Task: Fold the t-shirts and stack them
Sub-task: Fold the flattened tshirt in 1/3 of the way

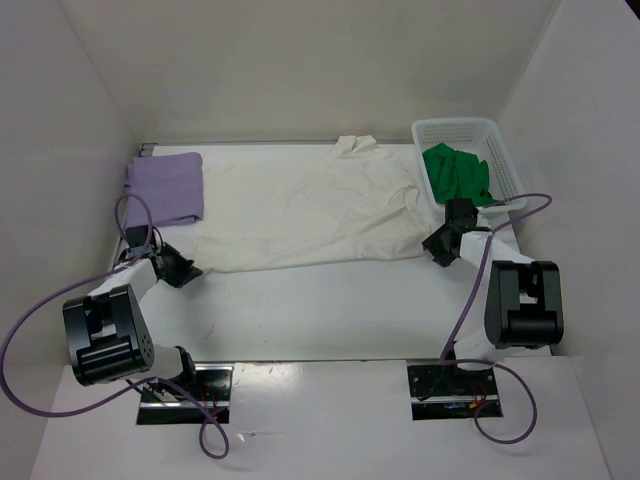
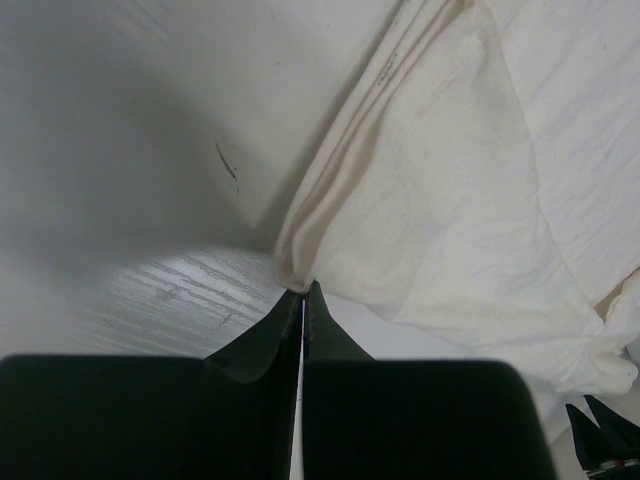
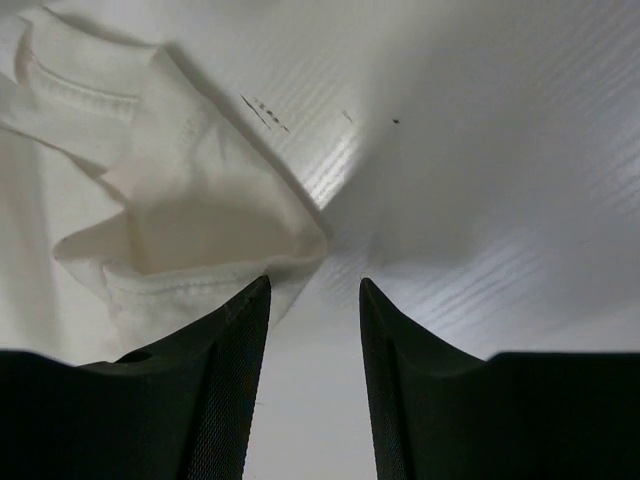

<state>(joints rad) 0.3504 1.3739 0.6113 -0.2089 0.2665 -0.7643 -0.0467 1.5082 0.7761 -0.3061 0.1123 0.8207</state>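
We see the cream t-shirt (image 1: 310,215) spread open across the middle of the table (image 1: 330,300), its collar toward the right and its hem toward the left, with light wrinkles over the body. The left gripper (image 1: 183,268) sits low at the shirt's near left corner. In the left wrist view its jaws are clenched together and the bunched hem runs straight into the tips, so we read it as pinching that corner of the cream cloth. The right gripper (image 1: 437,248) is at the shirt's near right corner, just in front of the basket (image 1: 505,165). In its wrist view the two fingers stand apart with bare table between them, so it is released and holds nothing. The folded-over corner of the cream fabric lies against the tip of one finger, the left one in that view. The lavender t-shirt (image 1: 165,187) lies folded into a neat rectangle at the far left of the table, just beside the cream shirt's left edge. The green t-shirt (image 1: 455,172) lies crumpled inside the white mesh basket at the far right corner.
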